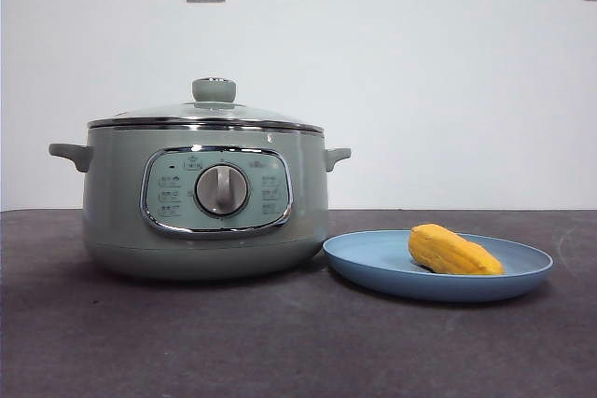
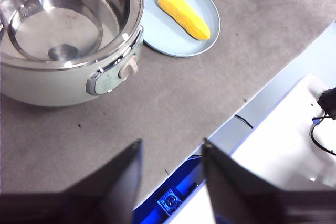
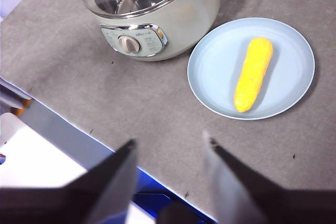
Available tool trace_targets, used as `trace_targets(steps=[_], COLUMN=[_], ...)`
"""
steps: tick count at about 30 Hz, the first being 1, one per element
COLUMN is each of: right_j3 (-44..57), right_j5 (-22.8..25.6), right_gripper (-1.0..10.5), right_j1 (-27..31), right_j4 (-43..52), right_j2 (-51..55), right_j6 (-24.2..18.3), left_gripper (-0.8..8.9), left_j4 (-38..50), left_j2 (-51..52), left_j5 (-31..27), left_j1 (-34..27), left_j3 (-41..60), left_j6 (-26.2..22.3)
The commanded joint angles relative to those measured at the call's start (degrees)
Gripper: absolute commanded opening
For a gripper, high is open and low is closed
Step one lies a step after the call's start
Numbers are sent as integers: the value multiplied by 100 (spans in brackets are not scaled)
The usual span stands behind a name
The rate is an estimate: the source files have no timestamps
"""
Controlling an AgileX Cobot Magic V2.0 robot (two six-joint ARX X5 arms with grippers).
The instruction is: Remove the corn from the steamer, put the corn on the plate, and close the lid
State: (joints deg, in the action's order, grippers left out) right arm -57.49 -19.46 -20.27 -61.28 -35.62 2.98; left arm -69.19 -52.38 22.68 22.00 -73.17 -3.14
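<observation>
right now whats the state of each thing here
steamer: upright on the table, closed
lid: seated on the steamer, knob up
corn: lying on its side on the plate
plate: flat on the table beside the steamer, holding the corn
left gripper: jaws open, empty, away from the things
right gripper: jaws open, empty, away from the things

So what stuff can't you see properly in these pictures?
- The tiny labels around the dial on the steamer: too small and blurry to read in any view.
- The corn: in the front view, the near rim of the plate hides its underside.
- The lid: its far side is cut off by the picture edge in both wrist views.
- Both grippers, left and right: absent from the front view.
</observation>
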Motion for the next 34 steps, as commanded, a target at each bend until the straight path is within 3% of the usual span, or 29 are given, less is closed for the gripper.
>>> trace_targets(steps=[1,24,29,34], right_j3=[33,33,33,33], right_j5=[22,31,28,31], right_gripper=[1,1,1,1], right_j1=[-13,-13,-13,-13], right_j4=[31,28,28,28], right_j2=[0,0,0,0], right_j6=[-52,-48,-50,-50], left_gripper=[-4,-4,-4,-4], left_j4=[79,437,1873,4124], left_j2=[9,7,181,944], left_j5=[11,-219,-603,-221], left_j1=[17,22,-238,-1147], left_j3=[24,26,92,999], left_j6=[9,-111,-1145,-1145])
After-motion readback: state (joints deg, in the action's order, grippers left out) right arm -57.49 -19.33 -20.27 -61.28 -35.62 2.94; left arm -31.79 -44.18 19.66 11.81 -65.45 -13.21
